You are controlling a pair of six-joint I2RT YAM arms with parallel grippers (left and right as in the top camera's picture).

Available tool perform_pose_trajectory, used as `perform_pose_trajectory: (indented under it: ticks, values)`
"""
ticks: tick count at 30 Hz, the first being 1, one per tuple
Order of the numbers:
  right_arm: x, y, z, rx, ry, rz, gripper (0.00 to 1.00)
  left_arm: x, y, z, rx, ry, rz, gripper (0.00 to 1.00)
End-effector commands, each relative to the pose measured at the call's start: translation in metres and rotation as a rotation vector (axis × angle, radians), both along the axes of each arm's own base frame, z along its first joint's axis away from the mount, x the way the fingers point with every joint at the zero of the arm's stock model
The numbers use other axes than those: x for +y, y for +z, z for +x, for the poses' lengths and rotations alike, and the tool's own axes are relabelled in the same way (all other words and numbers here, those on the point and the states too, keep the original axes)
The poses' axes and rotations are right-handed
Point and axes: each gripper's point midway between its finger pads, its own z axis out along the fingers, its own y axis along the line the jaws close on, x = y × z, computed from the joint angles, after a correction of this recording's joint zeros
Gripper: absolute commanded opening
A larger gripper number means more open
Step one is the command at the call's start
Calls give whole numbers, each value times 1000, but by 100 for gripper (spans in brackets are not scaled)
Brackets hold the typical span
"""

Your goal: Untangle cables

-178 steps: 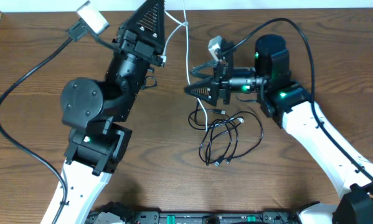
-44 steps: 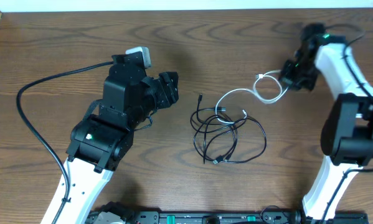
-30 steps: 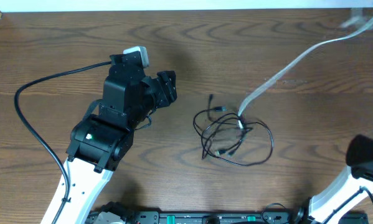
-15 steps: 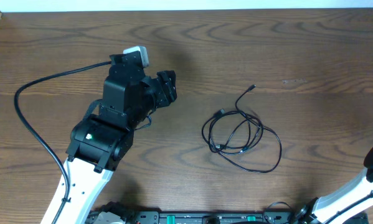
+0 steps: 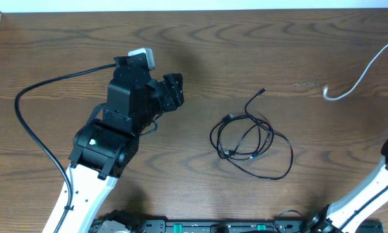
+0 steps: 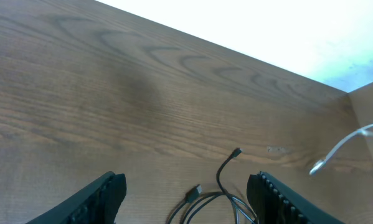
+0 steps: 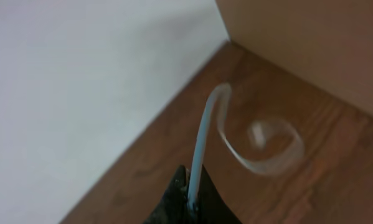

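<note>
Arcing off the right edge, white cable (image 7: 202, 134) clears black cables (image 5: 230, 118).

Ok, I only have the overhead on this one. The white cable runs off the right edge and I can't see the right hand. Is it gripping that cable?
Observer: Yes. In the right wrist view the right hand is closed on the white cable, which rises out of its grip and curls into a blurred loop.
Operator: And the left hand, open or closed?
Observer: Open. The left wrist view shows the left hand with its fingers spread wide and nothing between them.
Operator: What's ahead of it?
Observer: Plug ends of the black cables, lying on the table.
</note>
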Motion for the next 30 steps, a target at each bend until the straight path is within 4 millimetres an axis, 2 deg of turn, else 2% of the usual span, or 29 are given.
perform_pose_trajectory:
  ticks: [1,5,9,11,13,14,18,23,26,30]
  values:
    - [-16,-31,2,77,-53,-19,1,4,4,2,-17,9,13,68]
    - [-34,-59,4,131,-112,-39,1,4,4,2,-17,9,13,68]
    - [-45,-77,13,138,-131,-53,3,4,3,2,-17,9,14,68]
    - [-45,-86,19,141,-122,-46,26,4,3,2,-15,9,14,68]
    - [-45,-97,20,156,-116,-32,77,3,1,3,-10,9,16,68]
    - [-42,-107,21,172,-101,-11,99,3,-1,4,-3,9,19,68]
    - [-26,-110,26,166,-12,32,99,2,-7,7,11,8,25,68]
    - [10,-86,27,110,123,122,99,-8,-10,5,22,-61,27,68]
    - [38,-67,18,111,189,161,99,-21,-14,0,7,-190,77,68]
    - [82,-49,-7,188,281,181,99,-42,-25,-10,30,-360,79,68]
